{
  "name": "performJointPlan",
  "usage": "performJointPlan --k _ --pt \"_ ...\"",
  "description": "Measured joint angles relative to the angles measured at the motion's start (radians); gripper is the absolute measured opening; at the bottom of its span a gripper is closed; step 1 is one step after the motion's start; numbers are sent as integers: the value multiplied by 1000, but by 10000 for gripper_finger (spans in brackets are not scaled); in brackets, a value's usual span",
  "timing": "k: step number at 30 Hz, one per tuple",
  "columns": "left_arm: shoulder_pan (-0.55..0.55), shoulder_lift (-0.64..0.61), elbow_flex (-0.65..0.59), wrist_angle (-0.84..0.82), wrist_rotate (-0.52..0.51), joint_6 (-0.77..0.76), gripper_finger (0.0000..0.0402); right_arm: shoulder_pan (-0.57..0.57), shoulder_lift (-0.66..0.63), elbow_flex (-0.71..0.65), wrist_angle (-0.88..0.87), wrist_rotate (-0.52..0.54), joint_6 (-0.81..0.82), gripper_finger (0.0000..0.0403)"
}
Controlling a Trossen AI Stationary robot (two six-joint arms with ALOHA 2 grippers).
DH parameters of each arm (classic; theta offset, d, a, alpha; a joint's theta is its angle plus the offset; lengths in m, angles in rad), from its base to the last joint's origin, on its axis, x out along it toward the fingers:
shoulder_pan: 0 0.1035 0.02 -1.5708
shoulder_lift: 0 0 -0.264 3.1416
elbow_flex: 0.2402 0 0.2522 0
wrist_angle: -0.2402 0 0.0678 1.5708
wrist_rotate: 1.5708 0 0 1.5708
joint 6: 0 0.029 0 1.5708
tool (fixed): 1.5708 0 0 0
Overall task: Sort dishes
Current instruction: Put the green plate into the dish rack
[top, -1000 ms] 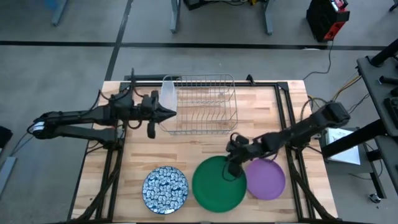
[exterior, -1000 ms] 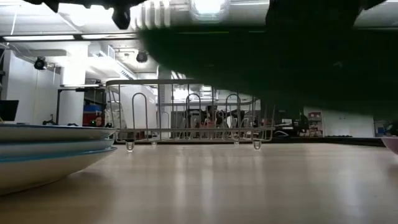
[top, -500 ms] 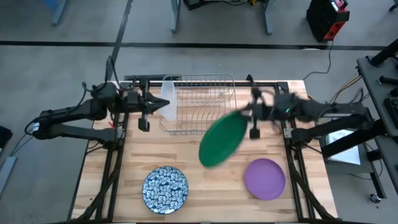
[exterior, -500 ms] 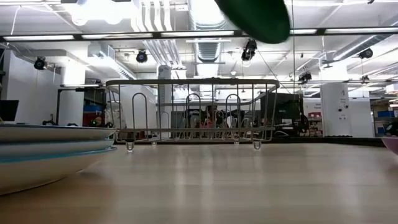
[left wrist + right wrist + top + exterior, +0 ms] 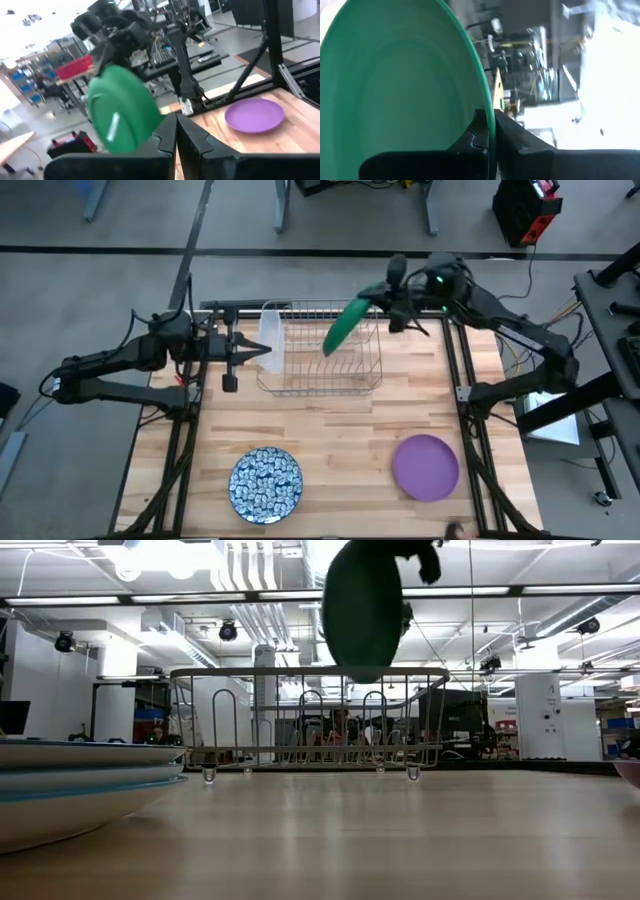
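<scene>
- Right hand (image 5: 385, 298) grips the green plate (image 5: 343, 326) by its rim, tilted on edge above the dish rack (image 5: 320, 370), presumably for slotting.
- Left hand (image 5: 262, 352), fingers closed together, waits beside the rack.

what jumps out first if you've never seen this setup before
The green plate stands out: the right gripper holds it by the rim, tilted on edge in the air above the wire dish rack at the table's far side. The left gripper waits empty at the rack's left end. A purple plate and a blue-and-white patterned plate lie flat near the front edge.
</scene>
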Motion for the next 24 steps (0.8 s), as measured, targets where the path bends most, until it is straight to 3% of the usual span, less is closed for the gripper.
performJointPlan --k 7,14,21,24 --pt "0 -4 0 -48 -1 -65 0 -101 78 7 -61 -156 -305 0" --pt "0 -5 0 -49 -2 -79 0 -130 91 8 -195 -264 -469 0" --pt "0 -5 -1 -48 -3 -50 0 -184 91 -1 -268 -472 -606 0" --pt "0 -4 -1 -48 -2 -41 0 -197 97 -8 -279 -489 -665 0"
